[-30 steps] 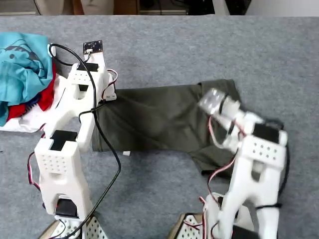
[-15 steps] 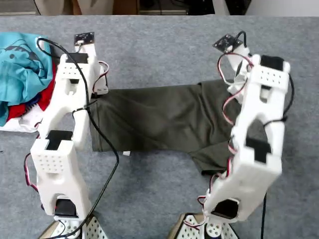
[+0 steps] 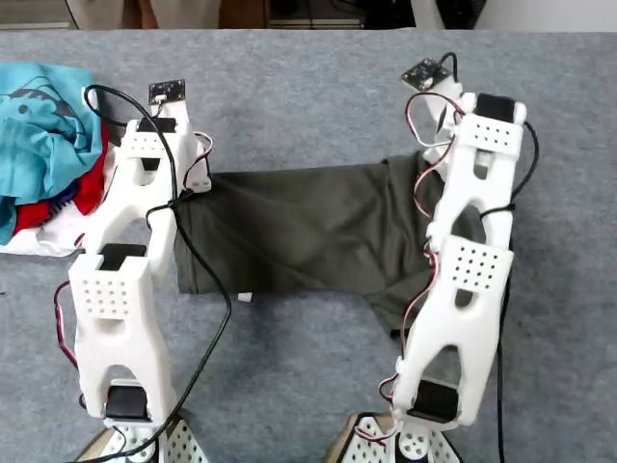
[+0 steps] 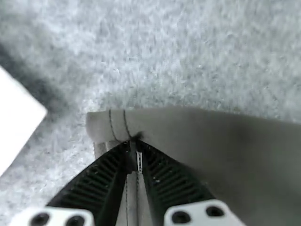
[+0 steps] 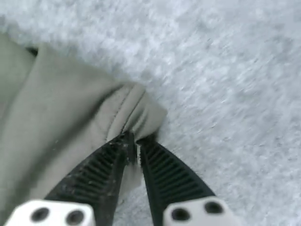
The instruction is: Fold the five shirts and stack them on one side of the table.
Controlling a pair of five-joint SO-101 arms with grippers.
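Grey felt covers the surface (image 3: 318,87) from edge to edge. At its middle lies an olive shirt (image 3: 299,231), spread mostly flat with a few soft wrinkles. Its long sides run along the surface's width, and one sleeve (image 3: 405,304) juts toward the near edge on the right.

Two white arms rise from the near edge. The left arm (image 3: 120,280) stretches up beside the shirt's left side. The right arm (image 3: 463,280) stretches up over the shirt's right side and covers part of it. A black cable (image 3: 207,280) loops down from the left arm across the shirt's left end.

Against the left edge, toward the far corner, sits a pile of shirts. A crumpled teal shirt (image 3: 39,125) lies on top, a red shirt (image 3: 92,183) shows under it, and some white cloth (image 3: 39,236) peeks out at the bottom.

The left end effector (image 4: 133,146) is pinched on the olive shirt's stitched hem (image 4: 117,125), right at a corner of the cloth. The right end effector (image 5: 136,139) is clamped on a small bunched fold at the shirt's edge, where the fabric gathers into creases against the felt.
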